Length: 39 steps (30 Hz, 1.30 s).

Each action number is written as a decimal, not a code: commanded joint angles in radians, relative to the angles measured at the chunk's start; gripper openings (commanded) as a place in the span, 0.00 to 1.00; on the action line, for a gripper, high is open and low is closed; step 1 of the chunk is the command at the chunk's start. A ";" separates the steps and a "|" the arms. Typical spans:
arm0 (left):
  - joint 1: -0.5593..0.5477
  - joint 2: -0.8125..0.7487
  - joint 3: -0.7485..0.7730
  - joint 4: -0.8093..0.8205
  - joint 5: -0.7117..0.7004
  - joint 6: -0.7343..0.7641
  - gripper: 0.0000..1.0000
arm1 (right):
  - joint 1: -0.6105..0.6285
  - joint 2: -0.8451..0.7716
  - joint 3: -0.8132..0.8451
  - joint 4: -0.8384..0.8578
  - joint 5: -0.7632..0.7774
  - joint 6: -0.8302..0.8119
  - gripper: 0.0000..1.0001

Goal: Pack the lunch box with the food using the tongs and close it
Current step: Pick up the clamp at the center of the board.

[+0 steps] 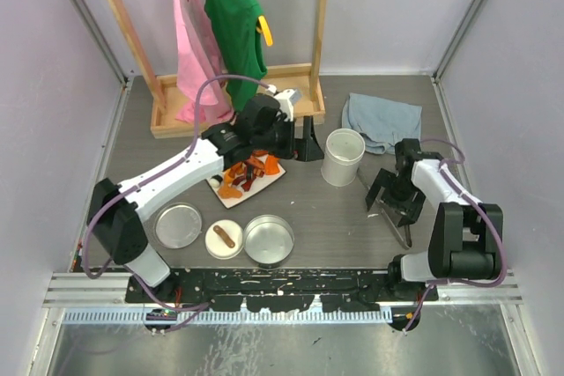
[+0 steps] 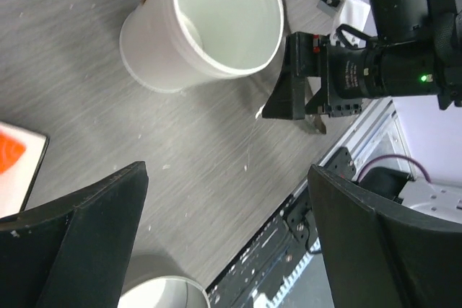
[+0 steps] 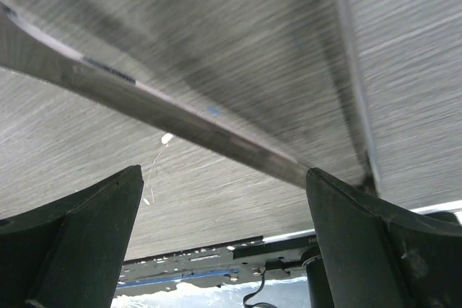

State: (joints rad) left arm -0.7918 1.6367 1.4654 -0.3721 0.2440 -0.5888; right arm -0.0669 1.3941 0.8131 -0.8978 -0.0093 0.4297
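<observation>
The right gripper hangs low at the table's 4 o'clock with its jaws spread wide and gripping nothing. The tongs lie flat on the surface under it, one thin arm crossing between its fingers. The left gripper is likewise wide apart and empty, off the 2 o'clock corner of the white plate, which carries the food. The tall cup stands upright at 3 o'clock from the plate. Along the near edge, from 7 towards 6 o'clock, sit the flat lid, the small dish holding the sausage piece, and the wide tin.
</observation>
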 commanded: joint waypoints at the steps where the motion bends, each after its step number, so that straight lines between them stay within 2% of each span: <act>1: 0.029 -0.139 -0.098 -0.004 0.021 0.017 0.94 | 0.067 -0.088 -0.032 -0.034 -0.024 0.102 1.00; 5: 0.045 -0.263 -0.221 -0.049 -0.057 0.049 0.94 | 0.079 -0.197 -0.137 -0.003 -0.207 0.153 0.98; 9: 0.084 -0.374 -0.333 -0.075 -0.080 0.041 0.94 | 0.112 -0.251 -0.172 -0.024 -0.254 0.182 0.95; 12: 0.089 -0.428 -0.395 -0.095 -0.094 0.040 0.95 | 0.139 -0.271 -0.135 -0.046 -0.260 0.187 0.95; 13: 0.090 -0.439 -0.410 -0.106 -0.096 0.042 0.95 | 0.153 -0.265 -0.109 -0.071 -0.232 0.186 0.95; 16: 0.091 -0.459 -0.437 -0.135 -0.098 0.041 0.95 | 0.212 -0.227 -0.021 -0.161 -0.009 0.198 0.96; 19: 0.091 -0.479 -0.442 -0.168 -0.102 0.048 0.95 | 0.220 -0.189 0.100 -0.267 0.148 0.165 0.99; 23: 0.093 -0.501 -0.440 -0.203 -0.129 0.073 0.95 | 0.220 -0.176 0.113 -0.285 0.262 0.169 1.00; 28: 0.092 -0.521 -0.437 -0.255 -0.152 0.118 0.95 | 0.218 -0.057 0.034 -0.188 0.115 0.165 1.00; 33: 0.093 -0.543 -0.414 -0.340 -0.159 0.161 0.95 | 0.220 -0.022 -0.029 -0.085 0.110 0.187 1.00; 39: 0.095 -0.603 -0.440 -0.378 -0.206 0.187 0.96 | 0.256 0.010 -0.040 -0.039 -0.032 0.171 1.00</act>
State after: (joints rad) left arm -0.7017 1.0946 1.0168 -0.7231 0.0807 -0.4438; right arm 0.1577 1.3956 0.7731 -0.9943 0.0490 0.5961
